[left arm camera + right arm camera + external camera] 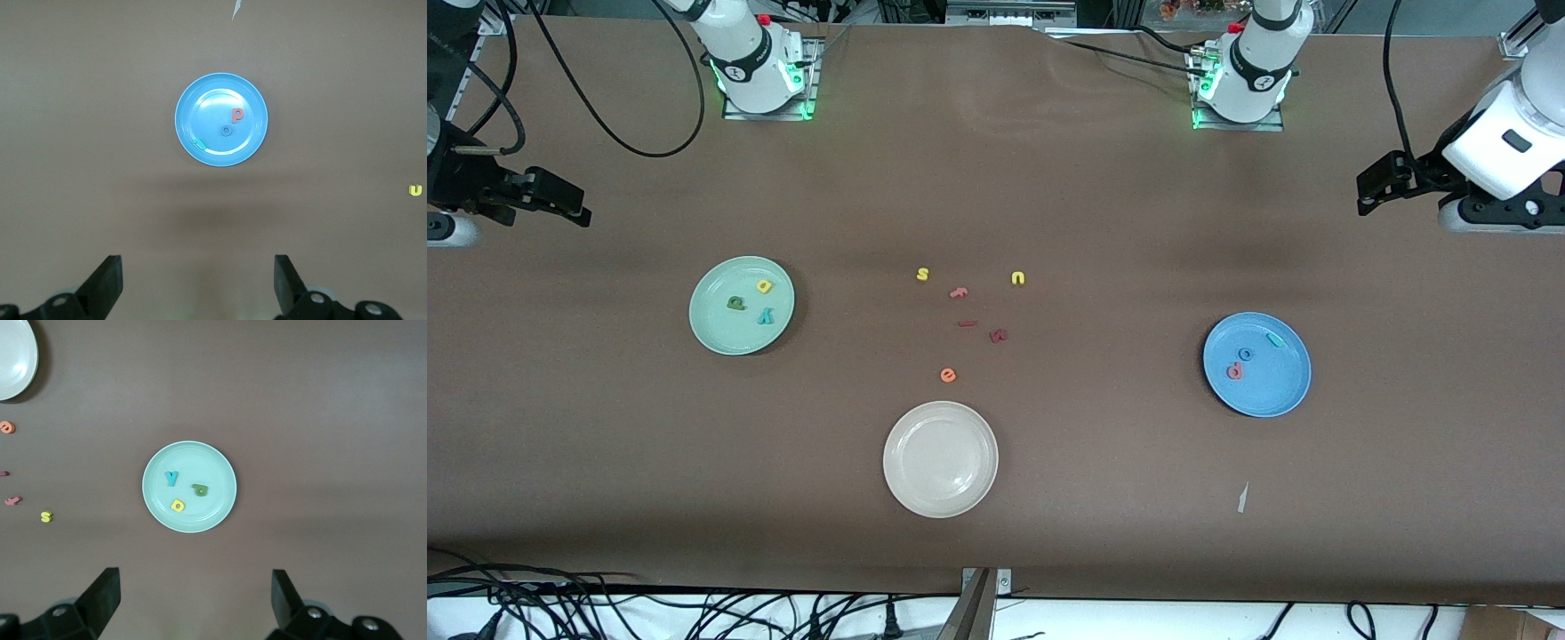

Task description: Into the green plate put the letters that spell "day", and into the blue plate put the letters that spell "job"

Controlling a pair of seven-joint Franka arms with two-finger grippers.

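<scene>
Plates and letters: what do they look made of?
Green plate, blue plate, cream plate: probably glazed ceramic or hard plastic; smooth, with glossy highlights. Letters such as the "s" and "e": likely foam; matte, flat-cut, solid colours.

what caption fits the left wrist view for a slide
Open left gripper above the table, blue plate holding salmon-pink p, blue o and teal j.

Loose letters and a spare plate

A cream plate [940,459] is set nearest the camera; an orange "e" [948,375], pink "f" [959,292], two red pieces and yellow "s" [922,274] and "u" [1018,278] are scattered farther back.
</scene>
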